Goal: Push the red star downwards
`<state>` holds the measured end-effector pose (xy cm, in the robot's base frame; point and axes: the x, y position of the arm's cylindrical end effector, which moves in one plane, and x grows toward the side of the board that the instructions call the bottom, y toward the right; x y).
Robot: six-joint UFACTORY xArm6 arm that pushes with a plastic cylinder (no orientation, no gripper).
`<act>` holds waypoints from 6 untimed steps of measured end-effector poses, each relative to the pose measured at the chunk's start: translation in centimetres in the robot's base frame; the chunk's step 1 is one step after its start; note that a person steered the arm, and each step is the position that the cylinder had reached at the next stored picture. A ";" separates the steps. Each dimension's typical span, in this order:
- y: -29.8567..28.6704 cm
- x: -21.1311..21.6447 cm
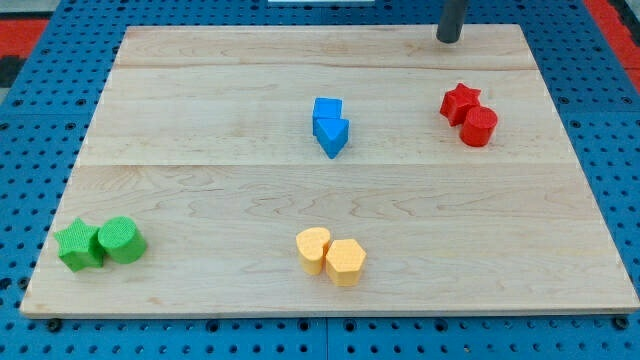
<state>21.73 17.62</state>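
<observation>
You see the wooden board (200, 190) with four pairs of blocks on it. The red star (459, 101) sits in the upper right of the frame, touching the red cylinder (479, 127) just below and to its right. My tip (448, 39) stands near the top edge, above the star and slightly left of it, apart from it. There is no claw here, only the bare rod, holding nothing. Near the centre, the blue cube-like block (327, 108) touches the blue triangular block (332, 135). At lower left, the green star-like block (78, 246) touches the green cylinder (121, 240). At bottom centre, the yellow rounded block (314, 249) touches the yellow hexagon (345, 262).
</observation>
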 end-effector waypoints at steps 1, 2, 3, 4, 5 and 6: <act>0.0 0.0; 0.1 0.0; 0.0 1.4; -0.5 3.9; -0.5 6.8; -0.5 8.0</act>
